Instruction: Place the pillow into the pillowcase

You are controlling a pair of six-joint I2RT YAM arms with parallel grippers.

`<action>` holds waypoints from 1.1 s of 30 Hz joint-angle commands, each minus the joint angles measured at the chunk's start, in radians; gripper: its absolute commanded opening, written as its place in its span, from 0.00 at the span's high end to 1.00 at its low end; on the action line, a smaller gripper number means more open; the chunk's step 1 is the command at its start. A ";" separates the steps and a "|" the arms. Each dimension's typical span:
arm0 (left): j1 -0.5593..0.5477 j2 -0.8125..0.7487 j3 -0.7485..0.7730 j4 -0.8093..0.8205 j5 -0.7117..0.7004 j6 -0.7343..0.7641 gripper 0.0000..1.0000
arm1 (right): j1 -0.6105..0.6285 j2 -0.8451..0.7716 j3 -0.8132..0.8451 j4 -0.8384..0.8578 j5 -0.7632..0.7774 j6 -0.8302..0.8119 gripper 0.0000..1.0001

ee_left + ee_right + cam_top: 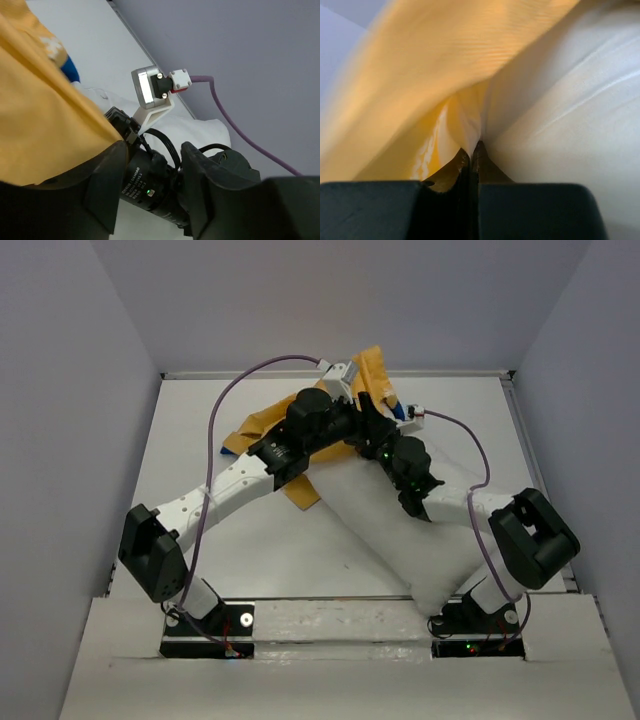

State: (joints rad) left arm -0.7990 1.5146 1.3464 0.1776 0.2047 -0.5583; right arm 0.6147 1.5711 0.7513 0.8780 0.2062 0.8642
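The white pillow (pixel 400 530) lies slantwise from the table's middle toward the near right corner. Its far end meets the bunched yellow pillowcase (pixel 372 365), which spreads left behind both wrists. My right gripper (pixel 471 150) is shut on a fold of the pillowcase (pixel 420 60), with the pillow (pixel 570 100) pressed against its right side. My left gripper (pixel 152 165) stands open at the same spot (pixel 350 422). Yellow pillowcase cloth (pixel 40 100) drapes over the outside of its left finger. Nothing lies between its fingers; the right arm's black wrist shows behind the gap.
Both arms cross closely above the pillow's far end, and the right wrist camera (pixel 150 89) sits just beyond my left fingers. Purple cables (pixel 215 430) loop over the white table (pixel 260 550). Grey walls (pixel 90 390) close in the left, right and back.
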 commanded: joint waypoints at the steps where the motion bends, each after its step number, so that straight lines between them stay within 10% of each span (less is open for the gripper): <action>1: -0.023 0.012 0.114 -0.099 -0.089 0.091 0.25 | -0.038 -0.002 0.097 -0.117 0.092 0.047 1.00; 4: -0.020 -0.022 0.119 -0.176 -0.301 0.182 0.01 | -0.081 -0.003 0.106 -0.171 0.078 0.039 1.00; 8: -0.013 -0.167 -0.039 -0.175 -0.543 0.203 0.01 | -0.134 -0.014 0.124 -0.255 0.039 0.004 0.82; 12: 0.041 -0.362 -0.459 -0.046 -0.547 0.085 0.03 | -0.145 -0.031 0.220 -0.437 -0.034 -0.166 0.40; 16: 0.093 -0.436 -0.740 0.032 -0.535 -0.018 0.12 | -0.145 -0.086 0.286 -0.631 -0.060 -0.318 0.23; 27: 0.280 -0.286 -0.874 0.302 -0.380 -0.009 0.12 | 0.031 -0.108 0.442 -1.079 -0.145 -0.641 0.16; 33: 0.368 -0.133 -0.759 0.437 -0.303 0.014 0.18 | 0.144 -0.068 0.509 -1.129 -0.142 -0.746 0.46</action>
State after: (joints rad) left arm -0.4751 1.3140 0.4839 0.4278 -0.1616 -0.5701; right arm 0.7086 1.4685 1.1816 -0.1734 0.0780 0.2405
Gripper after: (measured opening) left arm 0.843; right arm 0.615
